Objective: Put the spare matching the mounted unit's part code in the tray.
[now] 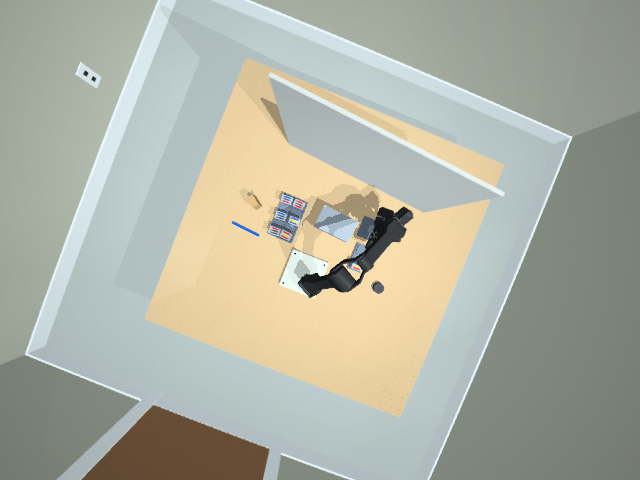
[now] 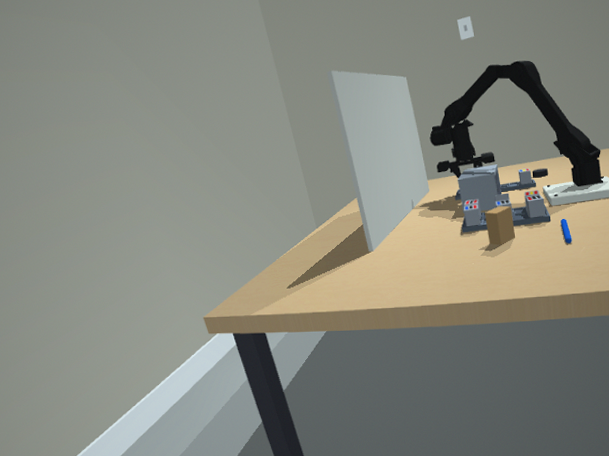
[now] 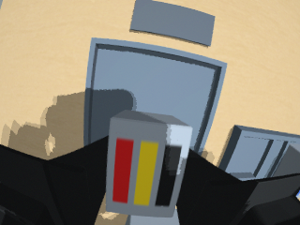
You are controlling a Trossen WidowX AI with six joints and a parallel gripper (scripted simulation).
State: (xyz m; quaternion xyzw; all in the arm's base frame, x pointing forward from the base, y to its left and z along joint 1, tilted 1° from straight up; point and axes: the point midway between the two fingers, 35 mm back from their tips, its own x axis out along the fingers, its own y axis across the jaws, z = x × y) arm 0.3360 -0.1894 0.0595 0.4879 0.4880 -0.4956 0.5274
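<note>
My gripper is shut on a grey unit with red, yellow and black bars facing the wrist camera. In the wrist view the unit overlaps the near part of the blue-grey tray; its height above the tray floor is hidden. Beside the tray, a divided holder carries another grey unit. Several colour-marked units stand in the rack. No unit in the top and exterior views shows a readable back code.
A tall grey box stands between rack and tray. A large upright panel is behind. A flat grey slab lies beyond the tray. A brown block, blue stick and dark cylinder are also there.
</note>
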